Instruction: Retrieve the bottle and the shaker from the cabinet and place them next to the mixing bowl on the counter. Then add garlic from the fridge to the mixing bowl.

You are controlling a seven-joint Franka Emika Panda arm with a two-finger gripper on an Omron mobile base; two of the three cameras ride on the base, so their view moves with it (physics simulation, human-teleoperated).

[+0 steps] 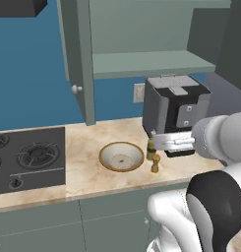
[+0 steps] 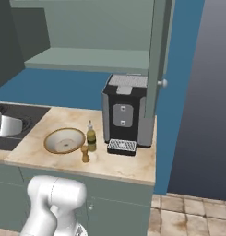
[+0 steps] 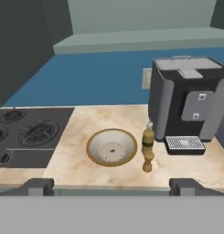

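Bottle (image 3: pixel 148 137) upright on the counter (image 3: pixel 77 151), just right of the mixing bowl (image 3: pixel 111 147) and left of the coffee machine (image 3: pixel 186 103). Shaker (image 3: pixel 147 162) upright too — directly in front of the bottle, touching it or nearly so, beside the bowl's right rim. Same grouping from the right base view: bowl (image 2: pixel 64 140), bottle (image 2: pixel 91 136), shaker (image 2: pixel 85 153), coffee machine (image 2: pixel 125 115). From the left base view: bowl (image 1: pixel 121 156), bottle (image 1: pixel 151 148), shaker (image 1: pixel 155 164).

Gripper (image 3: pixel 111 187) pulled back from the counter edge, fingers (image 3: pixel 38 186) spread wide, pinching nothing. Bowl, bottle and shaker well beyond the tips, framed between them — bowl near the centre line, bottle and shaker right of centre. Cabinet (image 1: pixel 151 63) open overhead, cooktop (image 3: pixel 26 135) left of the bowl.
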